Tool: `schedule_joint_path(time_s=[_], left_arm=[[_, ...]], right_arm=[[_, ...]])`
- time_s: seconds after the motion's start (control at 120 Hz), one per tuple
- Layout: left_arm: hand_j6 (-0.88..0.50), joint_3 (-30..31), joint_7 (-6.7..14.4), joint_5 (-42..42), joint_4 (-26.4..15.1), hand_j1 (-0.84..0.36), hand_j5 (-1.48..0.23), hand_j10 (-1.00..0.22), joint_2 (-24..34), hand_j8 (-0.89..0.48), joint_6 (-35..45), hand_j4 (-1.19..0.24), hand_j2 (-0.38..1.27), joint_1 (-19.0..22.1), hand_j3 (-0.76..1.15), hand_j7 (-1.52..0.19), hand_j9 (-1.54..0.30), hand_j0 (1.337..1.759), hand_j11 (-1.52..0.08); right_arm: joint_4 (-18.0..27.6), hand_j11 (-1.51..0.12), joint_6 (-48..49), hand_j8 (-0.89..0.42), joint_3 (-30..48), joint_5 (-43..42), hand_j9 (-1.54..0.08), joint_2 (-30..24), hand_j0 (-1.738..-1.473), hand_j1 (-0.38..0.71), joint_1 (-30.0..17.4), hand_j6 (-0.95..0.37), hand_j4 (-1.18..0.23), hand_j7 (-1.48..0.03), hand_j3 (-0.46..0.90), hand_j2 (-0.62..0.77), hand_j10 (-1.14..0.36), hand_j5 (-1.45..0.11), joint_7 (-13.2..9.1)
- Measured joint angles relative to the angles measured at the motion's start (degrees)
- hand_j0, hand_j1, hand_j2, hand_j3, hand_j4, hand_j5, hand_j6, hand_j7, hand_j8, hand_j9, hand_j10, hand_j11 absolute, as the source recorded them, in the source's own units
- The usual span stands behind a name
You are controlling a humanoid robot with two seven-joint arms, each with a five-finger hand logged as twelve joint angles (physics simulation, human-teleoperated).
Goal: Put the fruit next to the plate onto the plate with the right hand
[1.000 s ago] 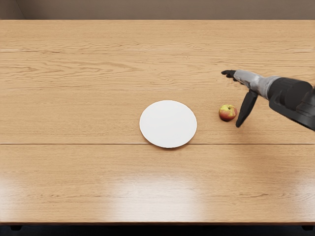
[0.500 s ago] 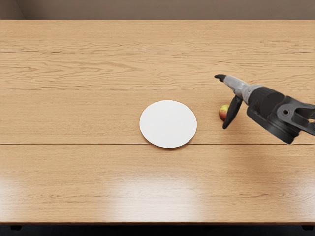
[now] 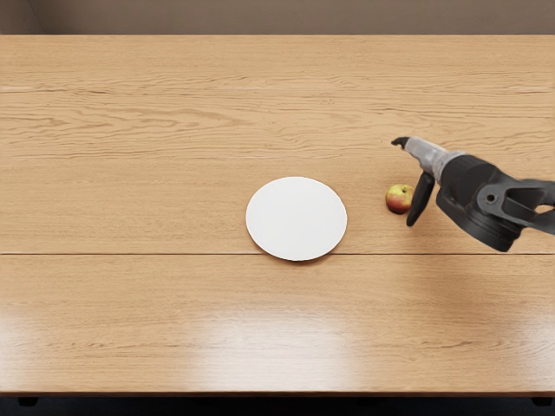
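The right robot hand (image 3: 434, 163) is hovering over the desk (image 3: 173, 130) with its fingers (image 3: 420, 199) spread, grasping nothing. The apple (image 3: 399, 198) is sitting on the wood to the right of the white plate (image 3: 296, 218), not touching it, with one dark finger hanging just beside it

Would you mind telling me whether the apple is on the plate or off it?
Off: the apple sits on the table, right of the bare plate.
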Motion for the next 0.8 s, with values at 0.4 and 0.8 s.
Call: schedule_joint_path(time_s=[0.4,0.8], left_arm=[[-0.23,0.0,0.0,0.0,0.0,0.07,-0.3,-0.23,0.0,-0.23,0.01,-0.23,0.05,0.0,0.0,-0.3,-0.3,1.658,-0.3],[-0.23,0.0,0.0,0.0,0.0,0.07,-0.3,-0.23,0.0,-0.23,-0.01,-0.23,0.05,0.0,0.0,-0.3,-0.3,1.658,-0.3]], right_arm=[[-0.12,-0.31,-6.64,-0.24,-4.98,-1.02,-0.31,3.51,-1.658,-0.07,0.29,-0.24,-0.24,-0.31,0.0,-0.05,-0.24,-0.31,0.0],[1.9,-0.44,-9.09,-0.34,-7.76,-1.25,-0.44,3.68,-1.658,0.06,0.43,-0.34,-0.34,-0.44,0.0,-0.07,-0.34,-0.44,0.0]])
